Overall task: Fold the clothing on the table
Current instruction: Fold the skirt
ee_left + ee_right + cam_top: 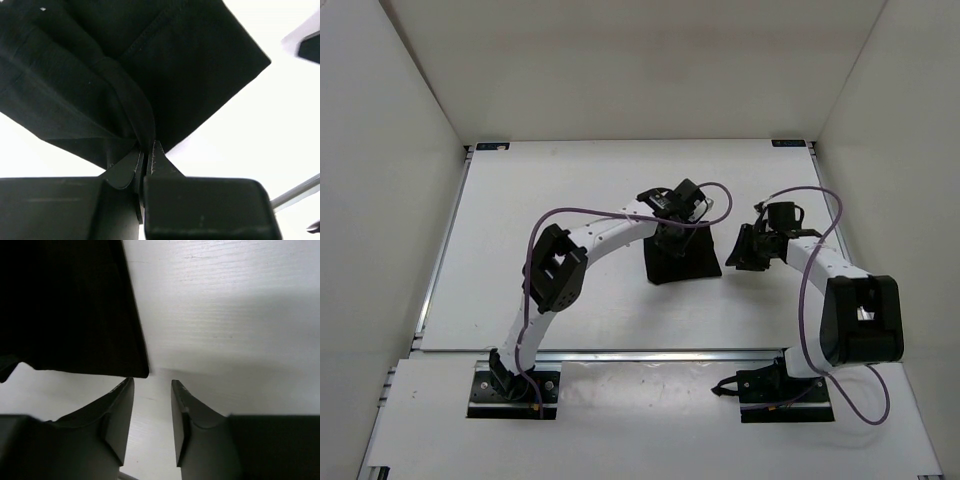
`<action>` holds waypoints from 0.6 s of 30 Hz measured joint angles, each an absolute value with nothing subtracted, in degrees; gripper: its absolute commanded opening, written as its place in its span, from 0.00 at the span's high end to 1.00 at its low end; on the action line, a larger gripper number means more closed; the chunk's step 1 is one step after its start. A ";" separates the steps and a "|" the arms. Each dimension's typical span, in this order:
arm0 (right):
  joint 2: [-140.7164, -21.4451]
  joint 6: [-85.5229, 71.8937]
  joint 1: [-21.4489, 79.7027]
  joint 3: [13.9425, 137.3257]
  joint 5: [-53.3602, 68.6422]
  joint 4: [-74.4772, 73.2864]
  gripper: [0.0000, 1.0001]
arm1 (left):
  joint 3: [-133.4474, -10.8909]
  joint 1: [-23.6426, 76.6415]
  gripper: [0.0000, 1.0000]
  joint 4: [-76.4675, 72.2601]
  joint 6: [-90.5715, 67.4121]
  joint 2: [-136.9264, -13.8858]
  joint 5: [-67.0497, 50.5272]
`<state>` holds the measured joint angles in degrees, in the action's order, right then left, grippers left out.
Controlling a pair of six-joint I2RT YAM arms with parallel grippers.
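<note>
Surroundings: white walls (390,130) closed in the white bench (550,170) on three sides, and a metal rail (650,352) ran along its near edge.
Clothing: the black clothing (682,262) lay as a small, roughly square dark piece near the middle of the bench, a little right of centre and between the two grippers.
Left gripper position: the left gripper (670,238) pointed down onto the middle part of the clothing, its arm arching in from the left.
Left gripper state: its fingers were pressed together on a raised fold of the clothing. In the left wrist view the fabric fanned out from that pinch, and a stitched seam crossed it.
Right gripper position: the right gripper (742,255) sat low, just beside the right edge of the clothing.
Right gripper state: its fingers were moderately spread and held nothing, with bare bench showing between them.
Clothing against right gripper: in the right wrist view a corner of the fabric lay just ahead of one fingertip. Whether they touched could not be told.
</note>
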<state>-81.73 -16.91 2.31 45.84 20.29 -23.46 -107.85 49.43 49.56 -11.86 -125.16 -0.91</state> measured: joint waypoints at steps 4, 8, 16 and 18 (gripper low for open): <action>-84.44 -17.10 2.61 45.95 19.68 -22.22 0.72 | -109.47 48.93 1.00 49.39 -12.82 -125.51 -2.39; -84.95 -17.82 2.59 45.89 19.64 -20.91 0.72 | -116.01 48.84 1.00 49.28 -13.52 -128.38 -4.19; -87.61 -18.09 3.01 45.50 19.92 -17.47 0.73 | -117.64 48.99 0.90 48.38 -15.07 -131.11 -8.82; -89.10 -18.26 3.11 45.50 20.14 -17.10 0.74 | -117.64 48.90 0.74 47.88 -15.57 -131.63 -10.79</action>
<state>-89.10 -18.26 3.11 45.50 20.14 -17.10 -117.64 48.90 47.88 -15.57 -131.63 -10.79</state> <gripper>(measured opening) 0.267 0.146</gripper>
